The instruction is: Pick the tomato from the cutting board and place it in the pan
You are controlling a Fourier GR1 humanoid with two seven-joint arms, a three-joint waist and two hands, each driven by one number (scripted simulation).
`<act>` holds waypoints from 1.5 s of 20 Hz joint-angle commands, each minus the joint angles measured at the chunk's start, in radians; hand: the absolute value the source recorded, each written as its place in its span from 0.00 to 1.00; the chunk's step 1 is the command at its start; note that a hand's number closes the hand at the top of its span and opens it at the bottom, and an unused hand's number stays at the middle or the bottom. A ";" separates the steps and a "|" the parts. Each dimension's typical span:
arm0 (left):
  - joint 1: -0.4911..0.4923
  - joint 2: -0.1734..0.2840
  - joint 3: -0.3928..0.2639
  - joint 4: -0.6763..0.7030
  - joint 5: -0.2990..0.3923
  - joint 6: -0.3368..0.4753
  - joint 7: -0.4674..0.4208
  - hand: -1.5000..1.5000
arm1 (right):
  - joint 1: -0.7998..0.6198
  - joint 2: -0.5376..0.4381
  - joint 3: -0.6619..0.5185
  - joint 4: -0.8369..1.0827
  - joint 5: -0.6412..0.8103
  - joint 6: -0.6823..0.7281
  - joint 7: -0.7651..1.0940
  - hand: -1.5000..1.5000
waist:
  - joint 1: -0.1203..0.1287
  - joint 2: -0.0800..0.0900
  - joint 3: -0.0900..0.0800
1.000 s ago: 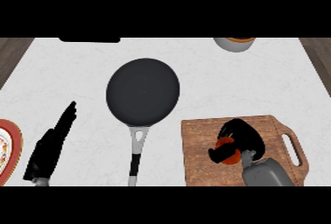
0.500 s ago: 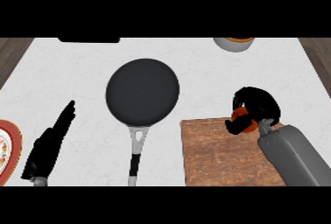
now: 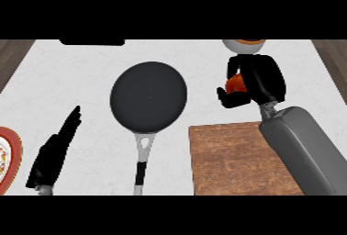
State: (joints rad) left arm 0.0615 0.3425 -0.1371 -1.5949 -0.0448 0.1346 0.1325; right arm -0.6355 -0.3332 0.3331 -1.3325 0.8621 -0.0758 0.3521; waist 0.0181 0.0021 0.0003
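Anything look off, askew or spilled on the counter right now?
Nothing stands out. The right hand is curled round the tomato, held beyond the cutting board and right of the pan, which lies flat with nothing in it. The left hand rests open at the left. No spill or damage shows.

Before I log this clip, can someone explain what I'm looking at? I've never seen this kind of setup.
This is one view from a humanoid robot's head, looking steeply down at a pale kitchen counter. The right robot hand, black on a grey forearm, is curled round a red-orange tomato, held beyond the brown wooden cutting board. The round black pan with a long handle lies to its left with nothing in it. The left robot hand rests open near the left edge, beside an orange-rimmed plate. A grey bowl sits at the far edge.
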 commanded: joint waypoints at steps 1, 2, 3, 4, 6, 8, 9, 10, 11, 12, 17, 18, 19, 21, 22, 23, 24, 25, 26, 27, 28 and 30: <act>0.016 -0.033 -0.024 0.003 -0.039 0.022 -0.019 0.50 | -0.136 0.091 -0.017 0.067 0.013 -0.033 -0.033 1.00 | 0.003 0.001 0.000; 0.034 0.010 0.008 -0.027 -0.019 -0.008 -0.011 0.50 | -0.157 0.138 -0.014 0.076 0.008 -0.027 -0.004 1.00 | 0.005 0.000 0.000; -0.011 0.001 0.023 -0.017 0.002 -0.015 0.022 0.50 | -0.219 0.151 -0.037 0.144 -0.012 -0.009 -0.034 1.00 | 0.006 0.002 0.000; 0.009 0.014 0.028 -0.038 0.022 -0.041 0.021 0.50 | -0.226 0.186 -0.035 0.213 -0.006 -0.056 -0.071 1.00 | 0.012 0.003 0.000; 0.028 -0.005 0.007 -0.023 -0.027 -0.013 -0.018 0.50 | -0.238 0.252 -0.048 0.234 -0.032 -0.053 -0.048 1.00 | 0.006 0.001 0.000; 0.003 0.000 0.010 -0.034 -0.010 -0.036 0.018 0.50 | -0.346 0.293 -0.087 0.356 -0.049 -0.053 -0.064 1.00 | 0.017 0.005 0.000; 0.010 -0.027 -0.008 -0.012 -0.036 -0.014 0.001 0.50 | -0.326 0.319 -0.086 0.408 -0.037 -0.111 -0.107 1.00 | 0.013 0.005 0.000; -0.010 0.009 0.034 -0.023 0.002 -0.049 0.019 0.50 | -0.360 0.328 -0.080 0.440 -0.068 -0.112 -0.077 1.00 | 0.017 0.005 0.000; -0.028 -0.027 -0.008 -0.043 -0.028 -0.024 0.064 0.50 | -0.390 0.329 -0.075 0.490 -0.100 -0.133 -0.067 1.00 | 0.022 0.007 0.000; -0.052 -0.021 0.012 -0.012 -0.030 -0.023 0.047 0.50 | -0.410 0.330 -0.090 0.567 -0.109 -0.152 -0.116 1.00 | 0.023 0.010 0.000; -0.068 -0.039 -0.005 0.023 -0.034 -0.037 0.004 0.50 | -0.506 0.332 -0.007 0.721 -0.264 -0.227 -0.092 1.00 | 0.084 0.025 -0.001; -0.082 -0.056 -0.025 0.040 -0.062 -0.020 0.008 0.50 | -0.496 0.332 -0.026 0.777 -0.266 -0.219 -0.156 1.00 | 0.074 0.027 -0.001; -0.055 -0.053 -0.047 -0.008 -0.069 -0.026 0.014 0.50 | -0.539 0.333 -0.013 0.801 -0.276 -0.215 -0.119 1.00 | 0.098 0.028 -0.001; -0.088 -0.046 -0.040 0.012 -0.045 -0.061 0.015 0.50 | -0.535 0.333 0.047 0.842 -0.303 -0.218 -0.111 1.00 | 0.109 0.031 -0.002; -0.127 -0.029 -0.009 0.024 -0.033 -0.067 0.029 0.50 | -0.532 0.333 0.059 0.853 -0.311 -0.235 -0.115 1.00 | 0.124 0.038 -0.002; -0.106 -0.072 -0.052 0.000 -0.063 -0.032 0.041 0.50 | -0.561 0.333 0.052 0.898 -0.301 -0.186 -0.142 1.00 | 0.109 0.034 -0.001; -0.104 -0.067 -0.051 0.028 -0.062 -0.044 0.020 0.50 | -0.562 0.333 0.097 0.892 -0.315 -0.184 -0.106 1.00 | 0.133 0.037 -0.002; -0.091 -0.045 -0.039 0.015 -0.053 -0.059 -0.010 0.50 | -0.549 0.333 0.109 0.911 -0.314 -0.167 -0.128 1.00 | 0.148 0.040 -0.003; -0.135 -0.063 -0.048 0.023 -0.056 -0.055 0.028 0.50 | -0.529 0.333 0.144 0.924 -0.302 -0.149 -0.166 1.00 | 0.143 0.045 -0.002; -0.137 -0.040 -0.024 0.032 -0.045 -0.068 0.027 0.50 | -0.532 0.333 0.087 0.927 -0.382 -0.086 -0.190 1.00 | 0.133 0.043 -0.001; -0.120 -0.042 -0.047 0.016 -0.050 -0.079 0.013 0.50 | -0.505 0.333 0.037 0.915 -0.453 -0.104 -0.148 1.00 | 0.165 0.049 0.000; -0.153 -0.059 -0.042 0.033 -0.053 -0.065 0.029 0.50 | -0.460 0.333 -0.019 0.916 -0.552 -0.091 -0.139 0.00 | 0.152 0.050 0.001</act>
State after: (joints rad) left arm -0.0626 0.2891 -0.1808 -1.5706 -0.1006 0.0756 0.1539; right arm -1.1366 -0.0005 0.3678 -0.4420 0.4409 -0.2057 0.2099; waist 0.1592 0.0461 -0.0002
